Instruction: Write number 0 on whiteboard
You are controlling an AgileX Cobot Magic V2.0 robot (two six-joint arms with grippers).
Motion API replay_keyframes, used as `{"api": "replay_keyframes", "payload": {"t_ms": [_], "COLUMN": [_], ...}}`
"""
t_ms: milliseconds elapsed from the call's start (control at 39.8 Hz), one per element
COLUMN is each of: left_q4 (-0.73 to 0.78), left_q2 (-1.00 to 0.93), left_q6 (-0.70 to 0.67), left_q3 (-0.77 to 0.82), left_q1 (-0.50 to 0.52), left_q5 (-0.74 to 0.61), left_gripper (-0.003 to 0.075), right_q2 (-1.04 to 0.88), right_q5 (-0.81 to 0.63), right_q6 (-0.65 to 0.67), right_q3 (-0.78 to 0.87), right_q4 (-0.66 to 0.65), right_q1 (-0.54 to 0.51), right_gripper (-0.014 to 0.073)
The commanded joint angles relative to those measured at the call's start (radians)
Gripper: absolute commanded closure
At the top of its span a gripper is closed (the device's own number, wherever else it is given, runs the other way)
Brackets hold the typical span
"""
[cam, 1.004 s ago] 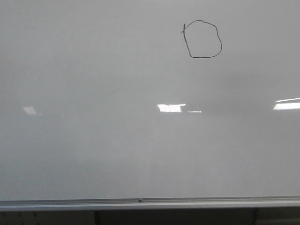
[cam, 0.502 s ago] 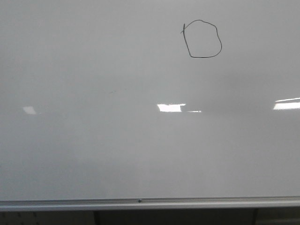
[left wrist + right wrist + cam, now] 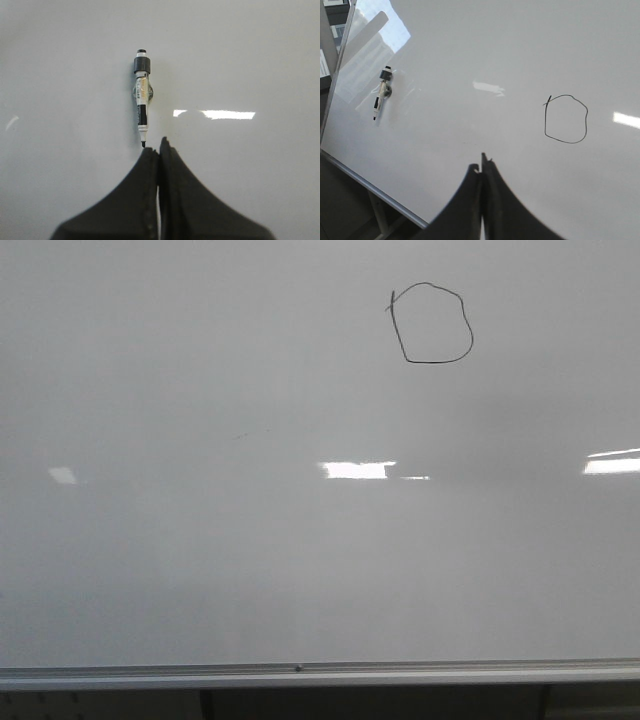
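Observation:
The whiteboard [image 3: 200, 540] fills the front view, with its silver rail [image 3: 300, 675] along the bottom. The number 0 [image 3: 432, 324] is a thin black closed loop at the board's upper right; it also shows in the right wrist view [image 3: 565, 119]. No gripper shows in the front view. My left gripper [image 3: 159, 150] is shut and empty, its tips just short of the nib of a marker [image 3: 141, 95] that sits on the board. My right gripper [image 3: 481, 167] is shut and empty, off the board, to the lower left of the 0.
The marker [image 3: 381, 92] sits uncapped in a clear holder on the board, near the board's side frame [image 3: 340, 65]. Bright light reflections [image 3: 357, 470] lie across the board. Dark stand legs [image 3: 205, 705] show below the rail.
The middle light reflection on the board has widened a little to the left. The 0 is unchanged.

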Motion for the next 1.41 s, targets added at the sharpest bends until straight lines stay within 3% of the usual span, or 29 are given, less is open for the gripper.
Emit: {"api": "replay_keyframes", "payload": {"t_ms": [0, 126, 326, 527, 653, 954, 1054, 1381], "left_q4": [0.001, 0.001, 0.001, 0.001, 0.001, 0.001, 0.001, 0.001], "left_q2": [-0.018, -0.018, -0.018, -0.018, -0.018, -0.018, -0.018, -0.018], "left_q6": [-0.014, -0.014, -0.014, -0.014, -0.014, -0.014, -0.014, -0.014], "left_q3": [0.022, 0.022, 0.022, 0.022, 0.022, 0.022, 0.022, 0.022], "left_q1": [-0.006, -0.006, -0.006, -0.006, -0.006, -0.006, -0.006, -0.006], "left_q5": [-0.089, -0.089, -0.089, -0.089, -0.089, -0.089, -0.091, -0.091], "left_gripper": [0.0740, 0.0740, 0.0740, 0.0740, 0.0740, 0.0740, 0.0740, 0.0740], "right_q2": [0.005, 0.005, -0.032, -0.134, -0.199, -0.375, -0.418, -0.417], "right_q5": [-0.066, -0.075, -0.134, -0.298, -0.298, -0.290, -0.211, -0.192], "right_q6": [0.001, 0.001, 0.101, 0.473, 0.628, 0.647, 0.647, 0.647], "right_q3": [-0.026, -0.026, 0.045, 0.233, 0.332, 0.493, 0.489, 0.489], "right_q4": [0.019, 0.007, -0.202, -0.450, -0.591, -0.648, -0.650, -0.650], "right_q1": [-0.005, -0.005, -0.020, -0.141, -0.215, -0.274, -0.275, -0.277], "right_gripper": [0.0662, 0.0662, 0.0662, 0.0662, 0.0662, 0.0662, 0.0662, 0.0662]}}
